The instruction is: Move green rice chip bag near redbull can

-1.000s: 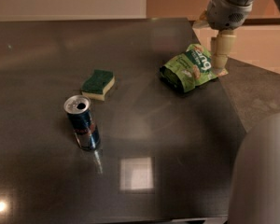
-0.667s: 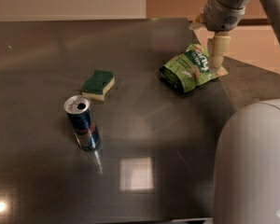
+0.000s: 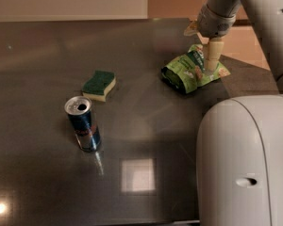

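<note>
- The end effector (image 3: pixel 212 60) hung at the far right of the scene, pointing down from the grey wrist of the arm (image 3: pixel 266 18), which entered from the upper right corner.
- Its pale beige tip reached over the right part of the green rice chip bag (image 3: pixel 188 73) and was still above it, coming down. The end effector was not clamped on the bag, but whether it was apart or together, I cannot tell.
- The green rice chip bag lay crumpled on the dark worktop (image 3: pixel 47 46), close to the worktop's right edge and on its far half. Its darker green end pointed to the left, away from the end effector.
- The redbull can (image 3: pixel 83 125) stood upright on the near left part of the worktop, with its silver top and pull-tab opening in view. It was well apart from the bag, with a broad stretch of worktop between them.
- A sponge (image 3: pixel 99 84), dark green on top and yellow below, lay flat just beyond the can, a little to its right, and apart from it. It lay left of the bag.
- A large rounded white part of the robot (image 3: pixel 245 164) filled the near right corner and hid that corner of the worktop.
- A pale square of reflected light (image 3: pixel 138 175) showed on the glossy worktop near the front, right of the can.
</note>
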You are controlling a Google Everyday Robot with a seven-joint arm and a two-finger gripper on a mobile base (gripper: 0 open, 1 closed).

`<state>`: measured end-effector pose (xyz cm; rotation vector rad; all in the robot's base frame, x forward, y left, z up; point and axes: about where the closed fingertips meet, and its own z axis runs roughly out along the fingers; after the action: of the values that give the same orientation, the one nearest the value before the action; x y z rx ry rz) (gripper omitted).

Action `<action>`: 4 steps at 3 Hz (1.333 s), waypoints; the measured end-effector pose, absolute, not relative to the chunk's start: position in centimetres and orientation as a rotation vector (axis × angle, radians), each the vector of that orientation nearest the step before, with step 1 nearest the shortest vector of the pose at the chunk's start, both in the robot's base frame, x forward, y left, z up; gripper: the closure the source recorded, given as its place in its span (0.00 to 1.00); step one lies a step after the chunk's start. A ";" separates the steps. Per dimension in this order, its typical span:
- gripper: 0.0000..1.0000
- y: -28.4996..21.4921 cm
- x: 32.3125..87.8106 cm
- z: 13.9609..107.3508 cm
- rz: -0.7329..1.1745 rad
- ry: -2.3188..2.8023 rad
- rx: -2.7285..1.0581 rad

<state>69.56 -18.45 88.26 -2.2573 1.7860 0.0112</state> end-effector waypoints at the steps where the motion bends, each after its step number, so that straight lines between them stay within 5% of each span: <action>1: 0.00 -18.5 70.0 86.9 0.030 1.776 -2.289; 3: 0.00 -19.3 69.8 85.2 0.047 1.775 -2.349; 4: 0.18 -19.5 69.4 84.9 0.049 1.780 -2.381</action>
<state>69.43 -19.48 84.86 -2.3808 1.7796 0.0494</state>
